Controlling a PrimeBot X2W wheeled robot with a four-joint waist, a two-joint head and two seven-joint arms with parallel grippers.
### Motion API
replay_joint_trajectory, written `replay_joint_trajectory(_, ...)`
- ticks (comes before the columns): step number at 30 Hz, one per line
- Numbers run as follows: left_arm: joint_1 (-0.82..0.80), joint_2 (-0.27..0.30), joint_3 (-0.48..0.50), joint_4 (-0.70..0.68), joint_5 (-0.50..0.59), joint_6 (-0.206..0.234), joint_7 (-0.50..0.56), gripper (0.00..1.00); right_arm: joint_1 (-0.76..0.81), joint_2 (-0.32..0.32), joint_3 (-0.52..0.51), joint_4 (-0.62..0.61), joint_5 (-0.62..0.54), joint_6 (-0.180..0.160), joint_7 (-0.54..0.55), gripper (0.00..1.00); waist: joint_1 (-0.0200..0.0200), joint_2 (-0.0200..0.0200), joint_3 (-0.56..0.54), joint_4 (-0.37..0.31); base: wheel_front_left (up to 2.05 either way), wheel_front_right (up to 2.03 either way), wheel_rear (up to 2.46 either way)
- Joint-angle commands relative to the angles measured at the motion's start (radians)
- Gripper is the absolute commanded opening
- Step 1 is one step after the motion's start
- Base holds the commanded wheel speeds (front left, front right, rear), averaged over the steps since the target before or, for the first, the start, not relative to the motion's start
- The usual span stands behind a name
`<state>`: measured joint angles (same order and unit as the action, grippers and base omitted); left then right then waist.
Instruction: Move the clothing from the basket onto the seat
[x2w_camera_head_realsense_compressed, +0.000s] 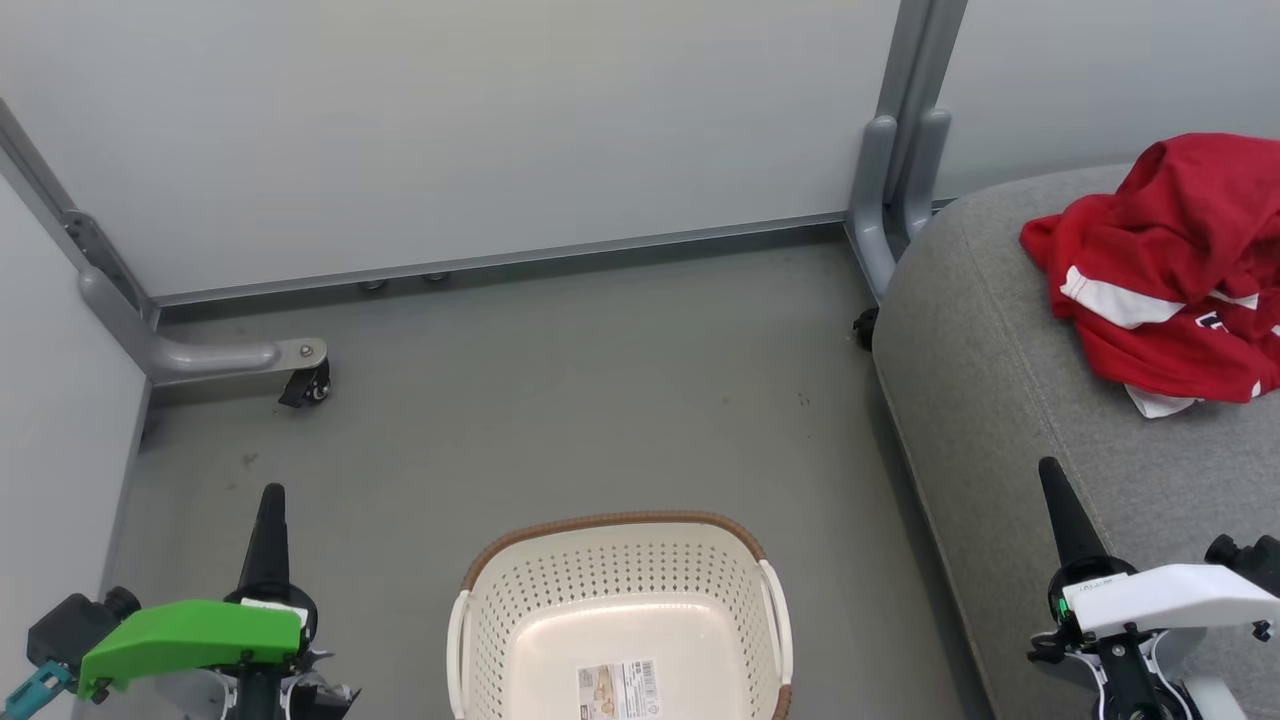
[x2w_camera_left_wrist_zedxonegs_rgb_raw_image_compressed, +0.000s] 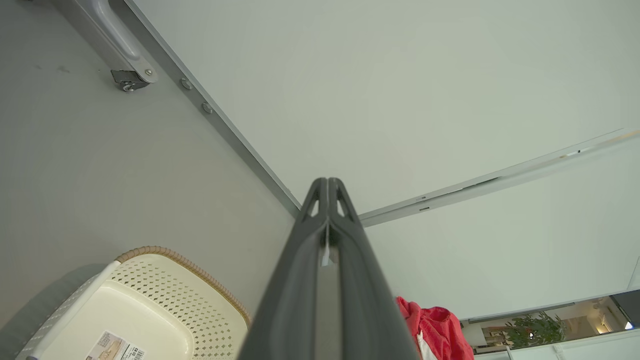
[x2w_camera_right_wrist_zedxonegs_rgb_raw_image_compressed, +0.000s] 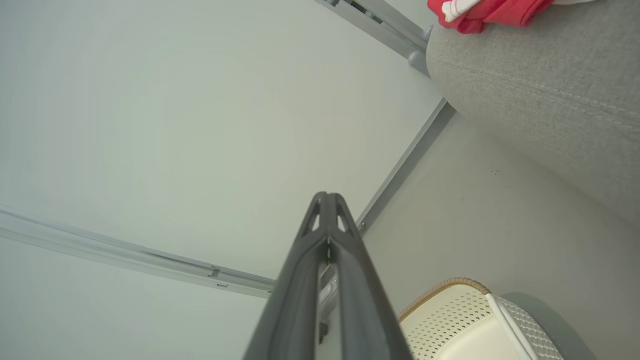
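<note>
The red clothing (x2w_camera_head_realsense_compressed: 1175, 270) lies in a crumpled heap on the grey seat (x2w_camera_head_realsense_compressed: 1000, 400) at the upper right, white stripes showing; it also shows as red clothing (x2w_camera_left_wrist_zedxonegs_rgb_raw_image_compressed: 432, 327) and red clothing (x2w_camera_right_wrist_zedxonegs_rgb_raw_image_compressed: 487, 10) in the wrist views. The white basket (x2w_camera_head_realsense_compressed: 620, 560) with its brown rim stands on the floor at bottom centre, holding nothing but a label on its bottom. My left gripper (x2w_camera_head_realsense_compressed: 272, 492) is shut at the lower left, over the floor beside the basket. My right gripper (x2w_camera_head_realsense_compressed: 1047, 466) is shut at the lower right, over the seat's front part.
Pale partition walls (x2w_camera_head_realsense_compressed: 450, 120) close the back and left. A grey frame leg with a castor (x2w_camera_head_realsense_compressed: 305, 385) juts out at the left, and an upright post (x2w_camera_head_realsense_compressed: 895, 180) stands at the seat's far corner. Grey floor (x2w_camera_head_realsense_compressed: 560, 400) lies between the basket and the wall.
</note>
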<state>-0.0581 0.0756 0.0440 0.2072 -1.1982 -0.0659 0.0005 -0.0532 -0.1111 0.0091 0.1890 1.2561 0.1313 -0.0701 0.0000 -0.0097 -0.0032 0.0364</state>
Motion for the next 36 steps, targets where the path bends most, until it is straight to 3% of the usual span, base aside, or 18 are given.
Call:
replay_joint_trajectory(1, -0.030, -0.001, 0.009, -0.009, -0.028, -0.007, 0.008, 0.00, -0.020, -0.010, 0.000, -0.002, 0.029, -0.001, 0.005, 0.00, 0.0000, 0.0056, 0.000, -0.001, 0.00, 0.00, 0.00)
replay_joint_trajectory(36, -0.051, -0.018, 0.056, -0.006, -0.302, -0.021, 0.085, 0.00, -0.053, -0.042, 0.019, 0.037, 0.354, -0.001, 0.050, 0.00, 0.0000, 0.0083, 0.001, -0.024, 0.00, 0.00, 0.00)
